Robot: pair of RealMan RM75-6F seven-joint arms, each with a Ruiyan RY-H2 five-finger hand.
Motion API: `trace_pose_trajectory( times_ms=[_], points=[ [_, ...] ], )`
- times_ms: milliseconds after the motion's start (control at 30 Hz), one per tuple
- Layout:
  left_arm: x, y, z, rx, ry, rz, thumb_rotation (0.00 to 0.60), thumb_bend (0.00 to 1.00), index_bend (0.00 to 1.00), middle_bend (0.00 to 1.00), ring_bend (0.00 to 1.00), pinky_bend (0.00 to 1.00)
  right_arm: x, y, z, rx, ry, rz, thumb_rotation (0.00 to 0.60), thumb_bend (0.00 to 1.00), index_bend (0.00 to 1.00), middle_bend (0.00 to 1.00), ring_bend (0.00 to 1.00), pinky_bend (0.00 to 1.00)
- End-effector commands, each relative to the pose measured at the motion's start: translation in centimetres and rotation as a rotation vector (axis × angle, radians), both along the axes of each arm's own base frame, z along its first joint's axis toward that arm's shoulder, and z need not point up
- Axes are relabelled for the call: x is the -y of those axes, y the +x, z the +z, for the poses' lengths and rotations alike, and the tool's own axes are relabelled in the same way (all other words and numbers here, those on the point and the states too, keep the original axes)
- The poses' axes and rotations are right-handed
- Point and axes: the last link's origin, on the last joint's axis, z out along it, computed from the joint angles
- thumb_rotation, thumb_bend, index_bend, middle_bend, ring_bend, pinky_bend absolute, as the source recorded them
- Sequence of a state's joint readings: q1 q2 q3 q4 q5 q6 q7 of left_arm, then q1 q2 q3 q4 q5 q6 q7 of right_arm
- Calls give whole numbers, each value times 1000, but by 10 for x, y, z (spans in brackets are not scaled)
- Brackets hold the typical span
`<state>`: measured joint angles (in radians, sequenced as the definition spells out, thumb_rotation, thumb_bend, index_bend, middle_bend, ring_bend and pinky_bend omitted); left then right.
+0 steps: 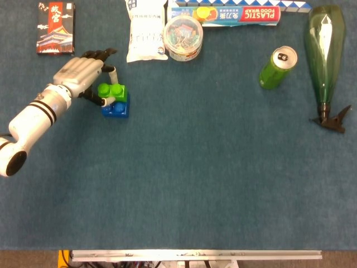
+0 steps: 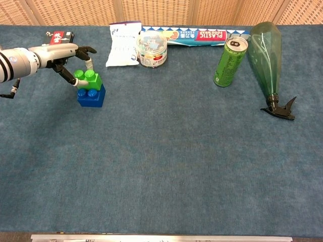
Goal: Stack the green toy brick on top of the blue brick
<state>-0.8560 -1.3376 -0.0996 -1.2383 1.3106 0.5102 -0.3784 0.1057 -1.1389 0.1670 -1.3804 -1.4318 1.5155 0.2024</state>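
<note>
Blue felt covers the table (image 1: 195,184) seen from the head view. At the upper left the left hand (image 1: 83,70) reaches in, thumb and a fingertip pinching the green brick (image 1: 112,91), the other fingers stretched out above it. That brick sits on the blue brick (image 1: 115,109), overhanging a little toward the hand. Beyond them lie a dark box (image 1: 55,27), a white pouch (image 1: 146,30), a clear tub (image 1: 183,38) of small coloured bits and a long wrap carton (image 1: 231,14). To the right a green can (image 1: 277,67) stands upright, with a green spray bottle (image 1: 324,53) lying nearby, nozzle toward the near side.

From the chest view, a woven screen (image 2: 151,11) backs the table. The left hand comes from the left edge, fingertips (image 2: 89,63) on either side of the green brick, which rests atop the blue one. Can and bottle are well apart from the bricks, on the right. Neither view shows the right hand.
</note>
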Motion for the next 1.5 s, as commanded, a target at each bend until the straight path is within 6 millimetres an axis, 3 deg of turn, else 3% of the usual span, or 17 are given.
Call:
trace_pose_trajectory(
  times_ms=[33,700,800,933,1033,1300,1500],
  points=[
    [0,-1,0,1,0,3,600,333,575,0,0,28,0,0,0,0,0,0,600,376,482,453,329,460],
    [10,-6,0,11,-4,5,600,333,584,0,0,28,-2,2,0,-1,0,10,600,376,482,454,329,459],
    [12,-5,2,18,5,-5,600,333,535,0,0,28,-2,3,0,-1,0,13,600,376,482,454,329,459],
    [15,-2,7,26,11,-18,600,333,367,0,0,28,-2,3,-1,-3,4,16,600,375,482,454,329,460],
    [19,-1,13,27,12,-23,600,333,299,0,0,28,-3,5,-2,-5,8,23,600,375,482,454,329,460],
    [33,1,24,30,10,-27,600,333,266,0,0,29,-6,9,-6,-11,17,43,600,376,481,453,328,460],
    [54,-2,51,44,66,-22,600,333,262,0,0,28,-10,13,-6,-13,16,63,600,376,482,454,329,460]
  ],
)
